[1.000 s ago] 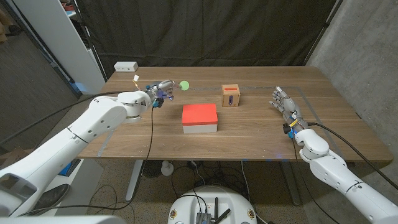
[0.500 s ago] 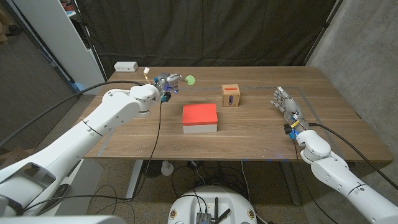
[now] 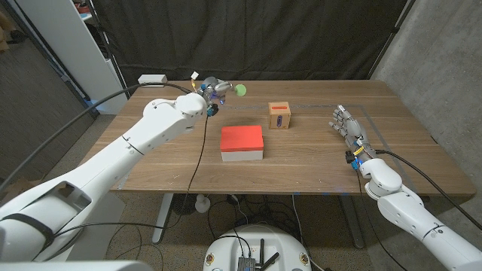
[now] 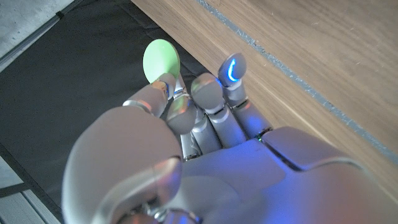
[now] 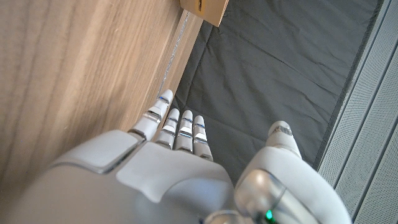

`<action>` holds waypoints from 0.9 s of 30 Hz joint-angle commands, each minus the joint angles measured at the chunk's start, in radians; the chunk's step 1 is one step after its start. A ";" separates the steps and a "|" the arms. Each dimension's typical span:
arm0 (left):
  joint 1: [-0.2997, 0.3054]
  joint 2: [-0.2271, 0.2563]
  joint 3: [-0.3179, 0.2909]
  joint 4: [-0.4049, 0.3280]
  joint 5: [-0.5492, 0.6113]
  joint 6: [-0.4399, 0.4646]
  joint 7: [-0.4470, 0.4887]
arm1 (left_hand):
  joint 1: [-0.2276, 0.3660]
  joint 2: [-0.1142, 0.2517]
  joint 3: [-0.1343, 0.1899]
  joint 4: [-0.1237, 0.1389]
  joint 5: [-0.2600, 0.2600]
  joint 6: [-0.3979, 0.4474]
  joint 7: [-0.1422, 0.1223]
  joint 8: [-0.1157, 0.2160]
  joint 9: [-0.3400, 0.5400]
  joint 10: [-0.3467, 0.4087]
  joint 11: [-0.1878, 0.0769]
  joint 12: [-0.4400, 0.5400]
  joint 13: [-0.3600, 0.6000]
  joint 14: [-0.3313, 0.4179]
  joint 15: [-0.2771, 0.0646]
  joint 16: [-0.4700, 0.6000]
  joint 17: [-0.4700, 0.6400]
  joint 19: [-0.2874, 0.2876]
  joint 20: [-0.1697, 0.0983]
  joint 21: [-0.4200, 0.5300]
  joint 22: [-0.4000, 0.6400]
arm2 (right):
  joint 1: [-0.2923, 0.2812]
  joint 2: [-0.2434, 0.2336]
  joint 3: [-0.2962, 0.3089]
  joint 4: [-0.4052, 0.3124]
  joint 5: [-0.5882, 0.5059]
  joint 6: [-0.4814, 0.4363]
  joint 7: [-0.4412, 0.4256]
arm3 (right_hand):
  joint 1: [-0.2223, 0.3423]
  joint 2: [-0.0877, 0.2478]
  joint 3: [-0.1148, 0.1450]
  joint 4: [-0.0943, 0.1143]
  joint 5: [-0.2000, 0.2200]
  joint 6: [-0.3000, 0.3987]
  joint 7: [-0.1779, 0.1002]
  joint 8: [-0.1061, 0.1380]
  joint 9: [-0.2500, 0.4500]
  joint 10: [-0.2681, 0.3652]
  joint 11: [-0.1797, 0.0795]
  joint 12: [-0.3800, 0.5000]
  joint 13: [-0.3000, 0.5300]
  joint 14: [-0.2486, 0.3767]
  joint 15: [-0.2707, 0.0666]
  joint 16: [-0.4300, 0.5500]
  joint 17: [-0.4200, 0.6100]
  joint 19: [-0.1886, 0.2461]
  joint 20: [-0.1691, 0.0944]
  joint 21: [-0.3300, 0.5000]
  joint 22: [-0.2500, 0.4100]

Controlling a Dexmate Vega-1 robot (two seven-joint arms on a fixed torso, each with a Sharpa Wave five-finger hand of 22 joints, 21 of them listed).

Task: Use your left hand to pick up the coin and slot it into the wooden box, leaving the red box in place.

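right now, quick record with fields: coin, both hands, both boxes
coin: green disc, pinched at the tips of the left hand's fingers, held above the table's far edge
left hand: raised, holds the coin
right hand: holds nothing, fingers straight, at the table's right side
wooden box: far centre of the table, slot on top
red box: centre, nearer than the wooden box, untouched

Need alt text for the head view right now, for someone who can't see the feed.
The left hand, raised near the table's far edge, pinches the green coin, with the wooden box to its right. The red box sits mid-table, and the right hand waits with nothing in it near the right edge.
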 commanded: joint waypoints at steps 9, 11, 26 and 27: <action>-0.179 -0.117 0.230 0.082 0.394 0.090 -0.052 | 0.014 -0.004 0.008 -0.003 0.010 0.107 0.044 -0.001 0.006 0.002 0.008 0.005 0.003 0.007 -0.001 0.005 -0.001 0.001 -0.086 0.009 0.003 | -0.018 0.011 0.013 0.001 0.004 0.023 -0.001 | 0.003 0.002 -0.001 0.001 -0.003 0.005 -0.003 -0.003 0.003 0.009 -0.002 -0.004 0.002 0.008 0.007 0.004 0.003 0.009 0.002 0.001 0.002; -0.183 -0.125 0.237 0.088 0.419 0.091 -0.061 | 0.015 -0.002 0.011 -0.002 0.011 0.109 0.044 -0.002 0.007 0.002 0.007 0.008 0.006 0.011 -0.001 0.012 0.005 -0.003 -0.086 0.010 0.008 | -0.018 0.011 0.013 0.002 0.003 0.025 0.000 | 0.003 0.002 -0.001 0.001 -0.003 0.006 -0.003 -0.003 0.003 0.009 -0.002 -0.004 0.002 0.008 0.005 0.003 0.003 0.009 0.002 0.001 0.002; -0.270 -0.191 0.362 0.162 0.659 0.112 -0.156 | 0.014 -0.004 0.013 -0.001 0.011 0.117 0.043 -0.008 0.010 0.004 0.009 0.007 0.006 0.006 0.000 0.016 0.006 0.000 -0.087 0.017 0.019 | -0.036 0.014 0.025 -0.006 0.009 0.033 -0.007 | 0.003 0.002 -0.001 0.001 -0.003 0.005 -0.003 -0.003 0.003 0.009 -0.001 -0.004 0.002 0.009 0.006 0.003 0.002 0.011 0.001 0.001 0.002; -0.268 -0.193 0.360 0.162 0.665 0.113 -0.161 | 0.013 -0.004 0.013 -0.001 0.011 0.117 0.042 -0.008 0.011 0.003 0.009 0.010 0.010 0.007 0.000 0.017 0.007 -0.001 -0.087 0.017 0.019 | -0.036 0.014 0.025 -0.006 0.009 0.033 -0.007 | 0.003 0.002 -0.001 0.001 -0.003 0.005 -0.003 -0.004 0.003 0.009 -0.002 -0.004 0.002 0.009 0.006 0.003 0.002 0.011 0.001 0.001 0.002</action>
